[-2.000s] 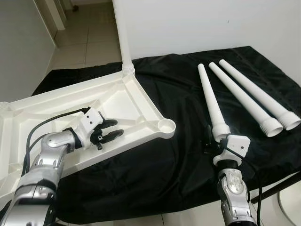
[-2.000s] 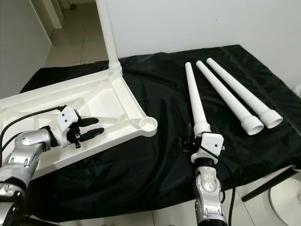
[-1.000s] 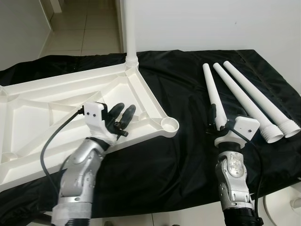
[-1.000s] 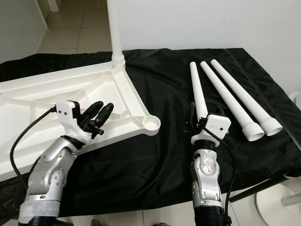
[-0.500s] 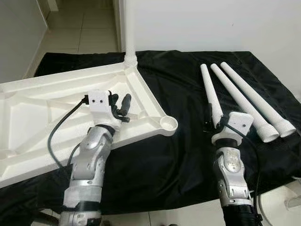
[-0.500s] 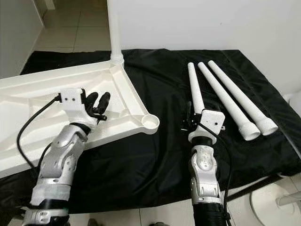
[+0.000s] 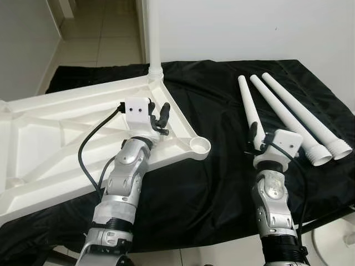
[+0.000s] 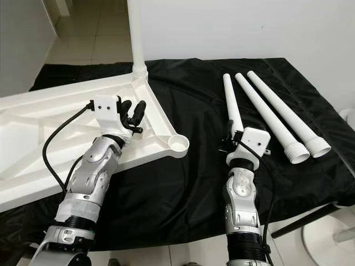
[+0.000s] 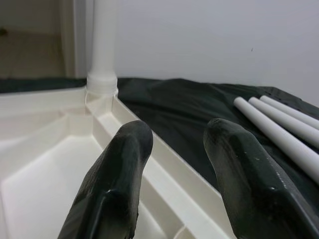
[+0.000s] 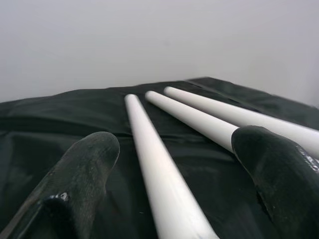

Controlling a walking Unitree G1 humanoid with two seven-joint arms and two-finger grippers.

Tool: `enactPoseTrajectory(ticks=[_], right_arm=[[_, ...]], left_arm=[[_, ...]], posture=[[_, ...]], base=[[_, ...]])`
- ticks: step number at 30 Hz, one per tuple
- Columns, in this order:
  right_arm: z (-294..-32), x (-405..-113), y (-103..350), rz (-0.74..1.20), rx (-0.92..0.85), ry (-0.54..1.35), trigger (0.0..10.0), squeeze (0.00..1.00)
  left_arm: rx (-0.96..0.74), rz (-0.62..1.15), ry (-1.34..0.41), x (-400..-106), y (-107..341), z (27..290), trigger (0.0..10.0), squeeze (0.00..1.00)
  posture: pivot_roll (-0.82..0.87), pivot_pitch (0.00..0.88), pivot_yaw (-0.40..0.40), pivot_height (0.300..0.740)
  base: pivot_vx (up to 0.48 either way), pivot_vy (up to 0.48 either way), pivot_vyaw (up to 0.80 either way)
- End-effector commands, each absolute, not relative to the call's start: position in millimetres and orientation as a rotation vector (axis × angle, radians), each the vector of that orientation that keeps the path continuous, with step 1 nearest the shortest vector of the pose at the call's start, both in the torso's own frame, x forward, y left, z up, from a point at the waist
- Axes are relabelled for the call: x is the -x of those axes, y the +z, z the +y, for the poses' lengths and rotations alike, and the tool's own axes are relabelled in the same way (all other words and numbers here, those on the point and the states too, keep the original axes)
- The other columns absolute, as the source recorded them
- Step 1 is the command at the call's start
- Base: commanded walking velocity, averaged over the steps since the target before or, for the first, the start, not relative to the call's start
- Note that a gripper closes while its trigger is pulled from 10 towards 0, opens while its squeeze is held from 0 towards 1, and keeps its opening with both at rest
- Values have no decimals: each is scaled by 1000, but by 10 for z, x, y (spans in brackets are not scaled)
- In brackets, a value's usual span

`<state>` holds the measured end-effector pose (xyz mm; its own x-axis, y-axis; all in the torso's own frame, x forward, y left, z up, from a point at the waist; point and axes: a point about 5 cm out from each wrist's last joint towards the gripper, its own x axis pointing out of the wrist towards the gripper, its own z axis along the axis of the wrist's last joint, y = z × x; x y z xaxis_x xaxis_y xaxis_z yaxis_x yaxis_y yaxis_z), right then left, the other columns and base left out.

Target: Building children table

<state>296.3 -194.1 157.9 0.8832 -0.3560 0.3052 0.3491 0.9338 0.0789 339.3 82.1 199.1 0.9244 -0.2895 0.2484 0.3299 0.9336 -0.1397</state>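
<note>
Right wrist view puts the nearest white leg [image 10: 159, 174] between the right tool's [image 7: 256, 134] spread fingers [image 10: 79, 174], not clamped. It lies on the black-draped counter [image 7: 222, 183] just beside two more legs [image 7: 299, 119]. The left tool [image 7: 158, 118], fingers parted, hovers over the upturned tabletop [image 7: 66, 127], near its upright mounted leg [image 7: 153, 39]. Half a second back that tool sat further from the mounted leg. Both forearms reach forward, wrists raised.

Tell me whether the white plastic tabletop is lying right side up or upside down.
Upside down: the white plastic tabletop shows its ribbed underside and an empty round leg socket, with one white leg standing upright from its far corner.
</note>
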Motion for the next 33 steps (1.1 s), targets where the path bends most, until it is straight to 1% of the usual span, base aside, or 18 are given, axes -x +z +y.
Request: enactPoseTrajectory(ticks=[1,4,10,18,19,22,24,27,31,33], right_arm=[[-1964,-2937,1512,-305,-53,-400,10000,1000],[-2010,-2875,1428,-279,-78,-426,10000,1000],[-2085,-2808,1363,-254,-95,-439,10000,1000],[-2120,-2795,1257,-184,-110,-403,10000,1000],[-2143,-2831,1232,-152,-106,-376,10000,0],[-2184,-2875,1217,-124,-97,-355,10000,0],[-2260,-2962,1211,-85,-90,-318,10000,0],[-2313,-3004,1232,-75,-90,-304,10000,0],[-2393,-3058,1241,-45,-55,-282,10000,0],[-2393,-3058,1241,-45,-55,-282,10000,0]], left_arm=[[144,-228,-322,-3402,1969,789,10000,0],[123,-246,-315,-3394,1984,763,10000,0],[152,-250,-302,-3428,2019,742,10000,0],[127,-234,-341,-3475,1985,707,10000,0],[111,-220,-364,-3472,1958,660,10000,0],[112,-213,-396,-3453,1942,602,10000,0],[59,-197,-416,-3449,1894,527,10000,0],[60,-174,-406,-3479,1887,505,10000,0],[28,-185,-404,-3501,1918,474,10000,0],[28,-185,-404,-3501,1918,474,10000,0]], posture=[[-50,20,56,740],[-47,22,72,740],[-70,30,69,740],[-76,16,68,740],[-86,2,71,740],[-85,7,62,740],[-100,5,64,740],[-100,3,60,740],[-92,0,49,740],[-92,0,49,740]], base=[[0,0,0],[0,0,0],[0,0,0],[0,0,0],[0,0,0],[0,0,0],[0,0,0],[0,0,0],[0,0,0],[0,0,0]])
